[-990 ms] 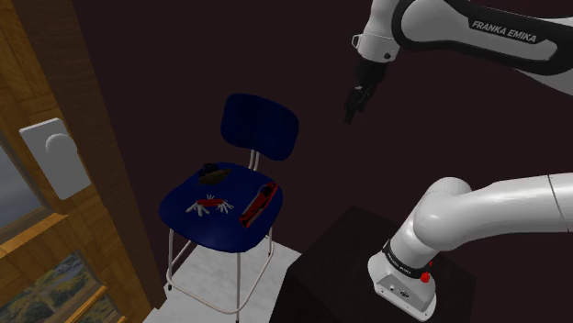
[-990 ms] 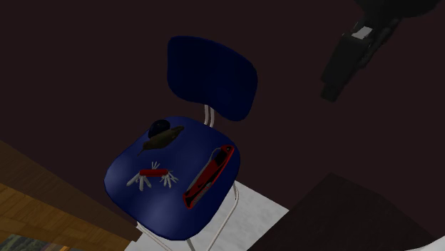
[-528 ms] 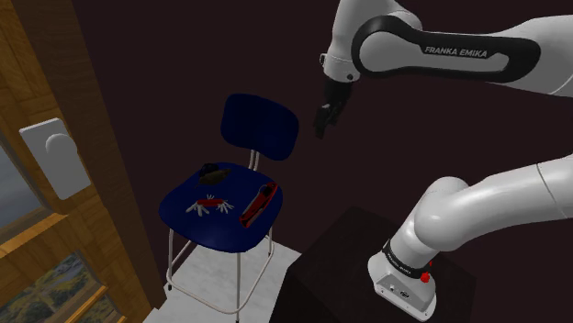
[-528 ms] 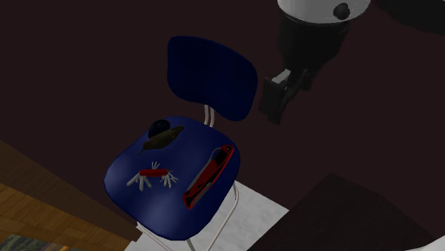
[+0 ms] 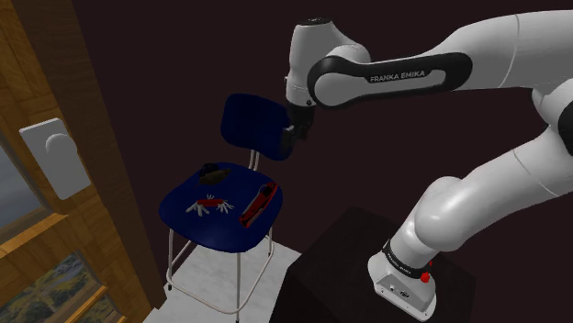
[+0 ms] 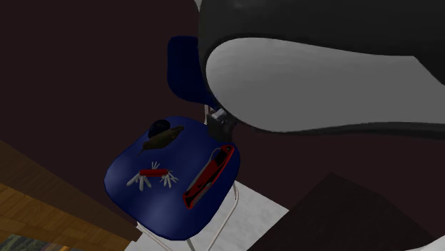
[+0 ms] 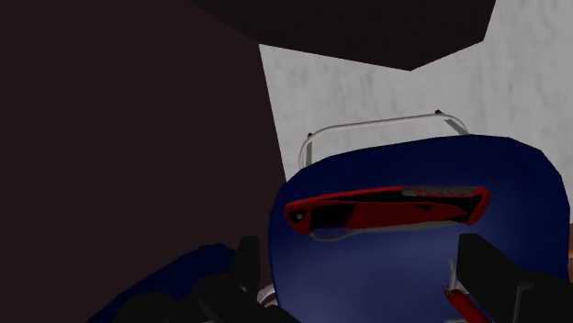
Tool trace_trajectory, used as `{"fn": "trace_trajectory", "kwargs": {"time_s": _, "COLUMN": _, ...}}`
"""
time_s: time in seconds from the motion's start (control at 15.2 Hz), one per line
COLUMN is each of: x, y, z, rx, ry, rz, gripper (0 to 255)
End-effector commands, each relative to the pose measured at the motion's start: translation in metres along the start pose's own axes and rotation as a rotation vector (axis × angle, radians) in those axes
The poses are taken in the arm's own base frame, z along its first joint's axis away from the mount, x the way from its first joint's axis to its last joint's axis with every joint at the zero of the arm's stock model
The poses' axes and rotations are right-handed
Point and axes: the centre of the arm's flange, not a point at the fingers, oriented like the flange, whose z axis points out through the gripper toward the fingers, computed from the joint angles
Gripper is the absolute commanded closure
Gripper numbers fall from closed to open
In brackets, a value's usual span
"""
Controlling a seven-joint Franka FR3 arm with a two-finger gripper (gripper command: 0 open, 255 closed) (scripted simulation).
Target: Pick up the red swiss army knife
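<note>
The gripper (image 5: 293, 138) hangs in front of the blue chair's backrest (image 5: 255, 124), up above the rear edge of the seat (image 5: 204, 231). Seen from the wrist, its two black fingers (image 7: 246, 263) stand well apart, with nothing between them but the seat and a long red knife far below.

The red swiss army knife (image 5: 209, 205) lies flat near the middle of the seat with its pale blades fanned out on both sides. It sits lower than the gripper and farther toward the shoulder view's left, well apart from the fingertips.

Closer under the gripper is a long red folding knife (image 5: 260, 203), stretched along the seat edge on the shoulder view's right, just beside the swiss army knife but not touching it. In the wrist view that long knife lies across the gap between the spread fingers.

A dark rounded object (image 5: 215, 172) rests at the back of the seat, behind the swiss army knife.

The white arm (image 5: 395, 75) arches over from its dark stand (image 5: 353, 257), and a wooden wall (image 5: 55, 83) runs along the shoulder view's left.
</note>
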Motion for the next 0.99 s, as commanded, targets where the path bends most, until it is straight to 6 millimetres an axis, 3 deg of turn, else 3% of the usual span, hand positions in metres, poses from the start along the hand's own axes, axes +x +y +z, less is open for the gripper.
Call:
{"fn": "trace_trajectory", "kwargs": {"time_s": 0.0, "x": 0.016, "y": -0.016, "z": 0.013, "rx": -0.007, "ry": 0.001, "rz": -0.011, "gripper": 0}}
{"fn": "trace_trajectory", "kwargs": {"time_s": 0.92, "x": 0.124, "y": -0.125, "z": 0.125, "rx": -0.062, "ry": -0.005, "rz": -0.09, "gripper": 0}}
